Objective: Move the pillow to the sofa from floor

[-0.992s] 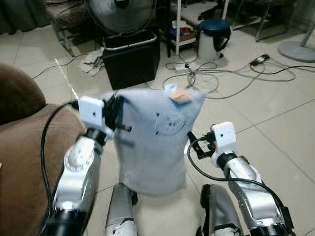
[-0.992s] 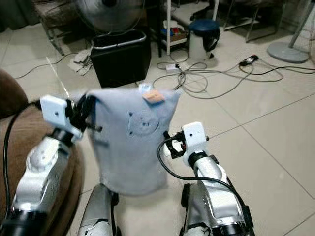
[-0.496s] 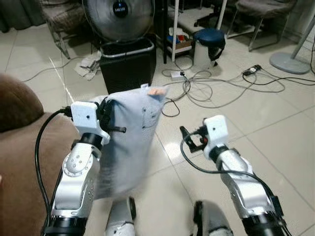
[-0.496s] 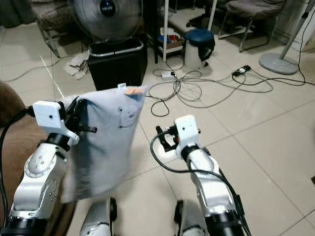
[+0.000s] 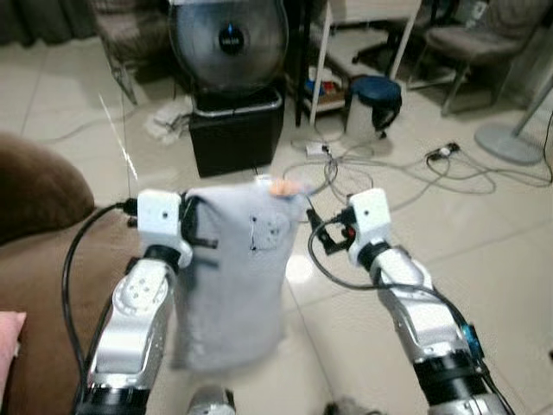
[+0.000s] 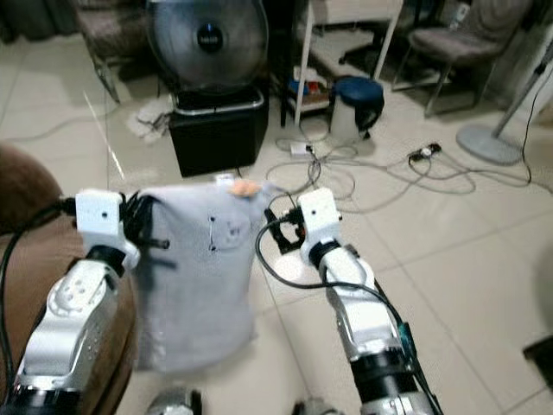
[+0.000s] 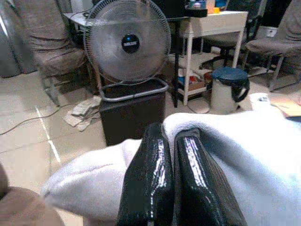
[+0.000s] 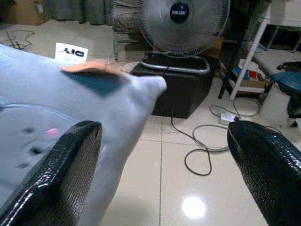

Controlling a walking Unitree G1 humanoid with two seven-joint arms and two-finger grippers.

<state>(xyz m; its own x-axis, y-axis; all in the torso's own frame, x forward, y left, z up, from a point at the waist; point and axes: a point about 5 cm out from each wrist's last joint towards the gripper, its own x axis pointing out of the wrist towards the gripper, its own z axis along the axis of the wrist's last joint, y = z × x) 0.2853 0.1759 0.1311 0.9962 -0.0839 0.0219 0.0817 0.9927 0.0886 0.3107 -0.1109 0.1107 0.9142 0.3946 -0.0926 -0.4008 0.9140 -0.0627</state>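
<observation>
Bare tile floor (image 5: 484, 259) lies open rightward; black bin (image 5: 235, 138), fan (image 5: 229, 43) and cables (image 5: 389, 173) crowd ahead.

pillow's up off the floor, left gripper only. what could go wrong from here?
The left gripper pinches only one top corner of the pillow, so the hanging bulk might slip free. The right gripper is open beside the pillow's other corner, giving no backup. Cables and the black bin lie close ahead, a possible snag if the robot steps forward.
</observation>
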